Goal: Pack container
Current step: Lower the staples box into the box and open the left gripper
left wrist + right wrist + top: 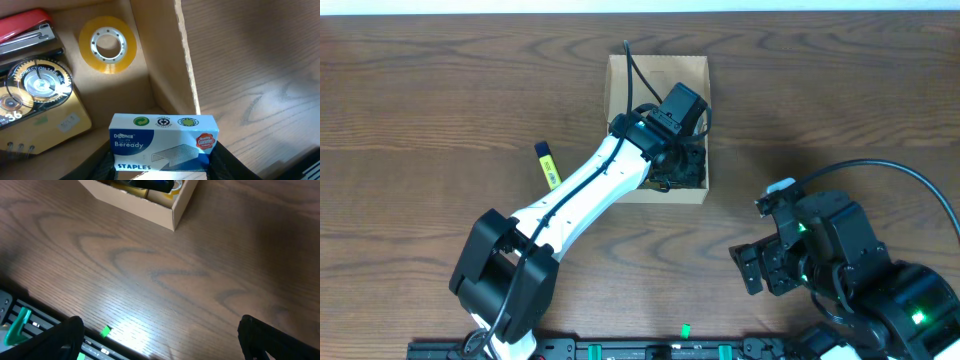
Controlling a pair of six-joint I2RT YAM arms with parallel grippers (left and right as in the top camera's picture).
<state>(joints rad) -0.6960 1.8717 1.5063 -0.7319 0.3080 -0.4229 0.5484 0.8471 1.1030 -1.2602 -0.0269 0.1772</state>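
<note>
The container (620, 90) is an open tan cardboard box at the back middle of the table; its wall (186, 65) and near corner (172, 210) also show. My left gripper (682, 165) reaches into it and is shut on a blue-and-white staples box (164, 142), gripped by its two short ends near the container's wall, left gripper (162, 169). Inside lie a yellow tape roll (107, 44), a correction tape dispenser (35, 87) and a red stapler (25, 27). My right gripper (160, 340) hangs open over bare table at the front right, right gripper (750, 265).
A yellow-and-blue small item (548, 165) lies on the wood left of the container. A small green piece (105, 331) sits near the front edge by the black rail (650, 350). The left arm (580, 200) stretches diagonally across the middle.
</note>
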